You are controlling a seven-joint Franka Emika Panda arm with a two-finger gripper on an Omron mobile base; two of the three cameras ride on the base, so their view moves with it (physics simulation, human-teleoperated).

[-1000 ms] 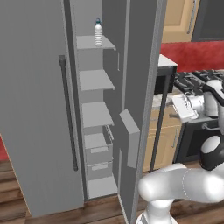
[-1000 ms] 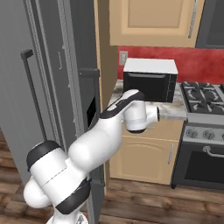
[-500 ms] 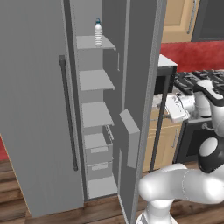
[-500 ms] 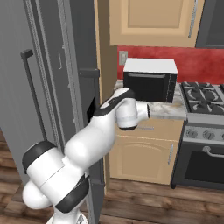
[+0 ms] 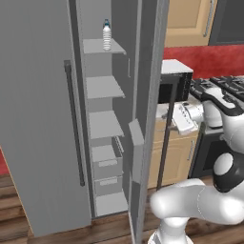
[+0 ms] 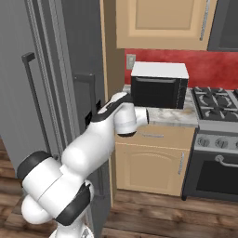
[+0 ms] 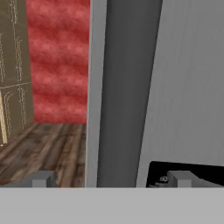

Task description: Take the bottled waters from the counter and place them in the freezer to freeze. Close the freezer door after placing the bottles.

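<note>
Closest to the cameras, the white arm bends up from the base, and its wrist reaches toward the outer face of the open freezer door (image 5: 147, 95). In the left base view the pincer (image 5: 182, 119) sits just beside the dark bar handle (image 5: 167, 128) of that door, in front of the table edge. In the hand view the two finger tips (image 7: 43, 179) stand wide apart with nothing between them, and the grey edge of the door runs upright straight ahead of them, very near. Whether a finger touches the door or the handle cannot be told.

Behind the wrist, the freezer (image 5: 102, 133) stands open. Its grey shelves are stacked one above the other, with two drawers low down. One of the bottled waters (image 5: 106, 35), clear and ribbed with a blue cap, stands upright on the top shelf, near its front edge. The other door (image 5: 38, 119), plain grey with a dark vertical handle, is at the left of the compartment.

Further to the right, the table (image 6: 167, 116), a marble-patterned slab over tan cabinets, carries a black oven (image 6: 159, 84) with a white top. The second bottle cannot be made out on it. Beside it is the black gas stove (image 6: 216, 102), and behind them a red wall and tan upper cabinets (image 6: 160, 23).
</note>
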